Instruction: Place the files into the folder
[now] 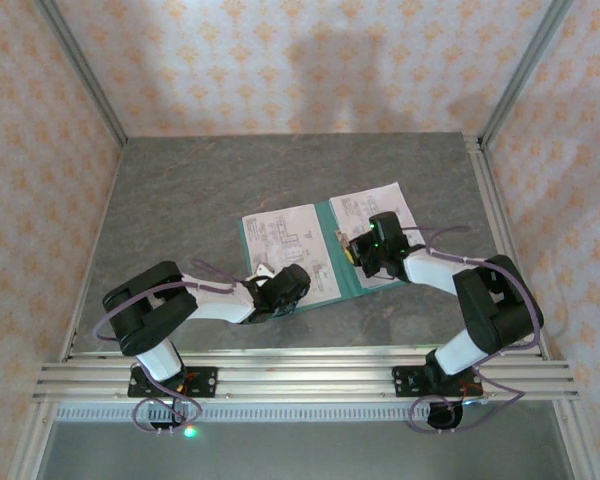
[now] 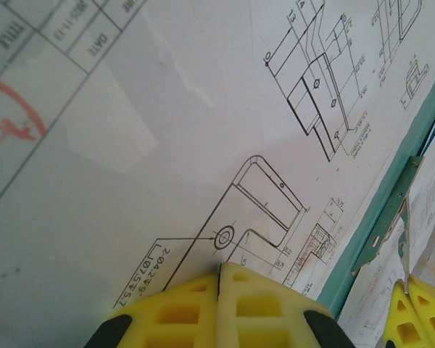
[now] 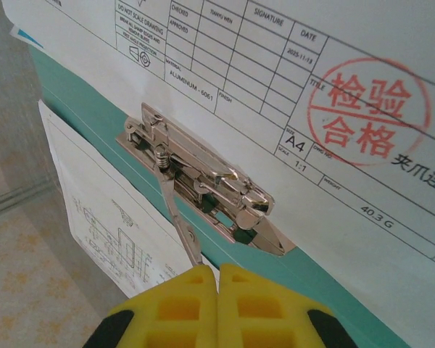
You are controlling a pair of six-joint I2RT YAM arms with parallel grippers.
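The teal folder [image 1: 335, 232] lies open on the grey table, its metal clip [image 3: 203, 177] at the spine. One of the files [image 1: 285, 238], a white drawing sheet with a red stamp, covers the left cover; another sheet [image 1: 375, 205] lies on the right side. My left gripper [image 2: 219, 272] is shut with its yellow tips pressed down on the left sheet [image 2: 203, 130]. My right gripper [image 3: 217, 270] is shut at the clip, and the clip's raised lever [image 3: 180, 221] runs down to its left fingertip. From above, the left gripper [image 1: 270, 272] and right gripper [image 1: 350, 252] flank the spine.
Aluminium rails [image 1: 280, 375] run along the near table edge where both arm bases are bolted. Patterned walls and corner posts [image 1: 80, 70] enclose the table. In the left wrist view the right gripper's yellow fingers [image 2: 417, 312] sit close by, past the teal spine strip [image 2: 348, 268].
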